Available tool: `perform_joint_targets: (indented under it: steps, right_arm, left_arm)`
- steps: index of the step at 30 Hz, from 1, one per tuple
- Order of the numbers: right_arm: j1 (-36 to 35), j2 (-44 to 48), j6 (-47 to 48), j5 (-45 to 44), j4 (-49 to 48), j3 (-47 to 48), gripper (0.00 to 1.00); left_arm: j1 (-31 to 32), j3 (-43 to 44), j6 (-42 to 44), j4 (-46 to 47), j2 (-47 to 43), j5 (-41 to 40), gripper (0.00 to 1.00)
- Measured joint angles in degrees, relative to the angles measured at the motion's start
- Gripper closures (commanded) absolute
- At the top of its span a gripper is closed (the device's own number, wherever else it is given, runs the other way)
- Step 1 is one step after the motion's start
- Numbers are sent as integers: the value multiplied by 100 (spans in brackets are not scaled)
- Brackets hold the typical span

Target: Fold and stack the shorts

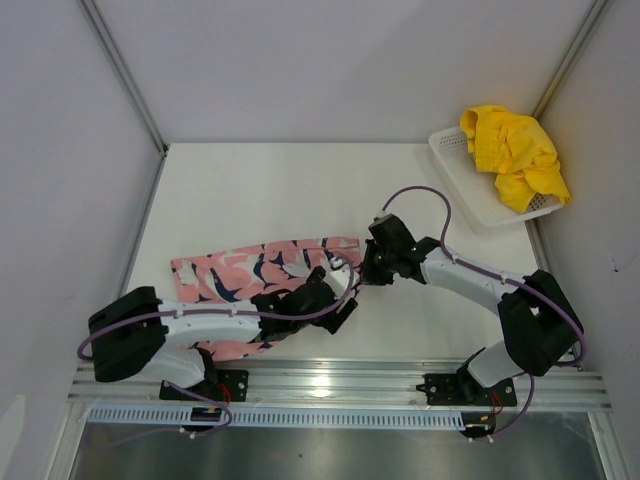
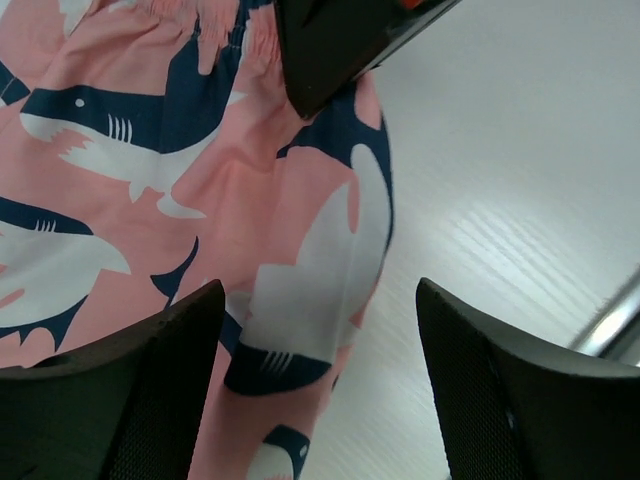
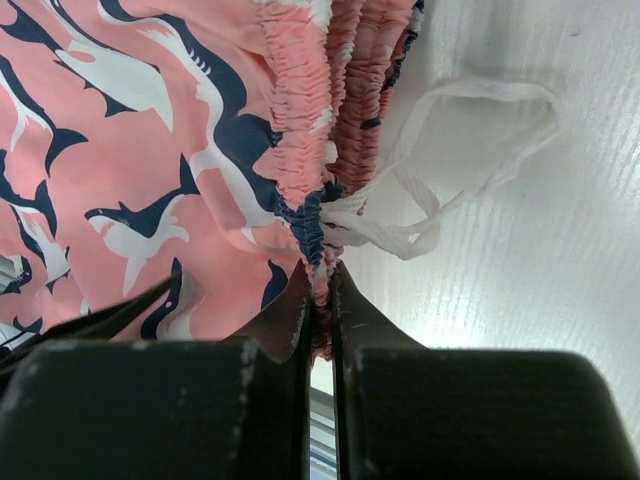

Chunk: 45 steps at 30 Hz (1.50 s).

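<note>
Waistband [image 3: 310, 150] of the pink shorts [image 1: 255, 270] sits pinched between my right gripper's [image 3: 322, 310] closed jaws, its white drawstring [image 3: 470, 150] looped on the table [image 1: 260, 190] beside it. My left gripper [image 2: 320, 290] hangs spread wide over the same shorts' edge, gripping nothing. The yellow shorts [image 1: 512, 150] lie heaped in the white basket [image 1: 470, 195] at the far right corner.
</note>
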<state>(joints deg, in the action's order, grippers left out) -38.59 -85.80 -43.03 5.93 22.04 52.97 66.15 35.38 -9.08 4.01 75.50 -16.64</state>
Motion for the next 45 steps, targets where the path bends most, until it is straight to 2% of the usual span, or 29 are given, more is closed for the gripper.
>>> perform_joint_targets:
  steps: [6, 8, 11, 12, 14, 15, 16, 18, 19, 22, 32, 39, 41, 43, 45]
  right_arm:
    - [-4, -4, -98, 160, 4, 0, 100]
    - [-7, -4, -131, 212, 2, 0, 100]
    - [-7, -4, -164, 286, -2, 0, 100]
    - [-7, -4, -179, 321, -4, 0, 100]
    - [-7, -4, -199, 461, -26, 0, 91]
    - [2, -4, -227, 533, -66, -4, 89]
    - [26, -7, -236, 608, -114, -15, 70]
    - [85, -7, -302, 785, -271, -105, 44]
    - [116, -7, -313, 907, -374, -170, 23]
    - [212, -4, -404, 1252, -673, -468, 1]
    - [691, -118, -778, 2122, -1593, -931, 1]
    - [739, -699, -1172, 2411, -2612, -1012, 9]
    - [752, -894, -1303, 2461, -2885, -1058, 14]
    - [761, -1058, -1421, 2472, -3082, -1064, 24]
    - [767, -1152, -1497, 2468, -3198, -1067, 41]
  left_arm:
    - [0, 37, -11, 382, 848, -273, 17]
    - [0, 105, -44, 413, 1027, -334, 23]
    - [-7, 286, -153, 450, 1290, -560, 54]
    - [-13, 319, -197, 463, 1349, -601, 74]
    - [-46, 334, -273, 503, 1419, -667, 97]
    - [-59, 334, -284, 518, 1445, -691, 100]
    - [-63, 334, -286, 538, 1462, -719, 100]
    - [-66, 337, -293, 581, 1475, -743, 100]
    - [-66, 326, -291, 601, 1475, -752, 100]
    - [-79, 203, -297, 791, 1453, -763, 100]
    - [-105, -433, -297, 1272, 815, -726, 100]
    - [-105, -656, -306, 1499, 645, -643, 100]
    - [-105, -667, -319, 1515, 645, -603, 100]
    - [-103, -691, -348, 1534, 643, -566, 100]
    - [-103, -730, -356, 1565, 643, -553, 100]
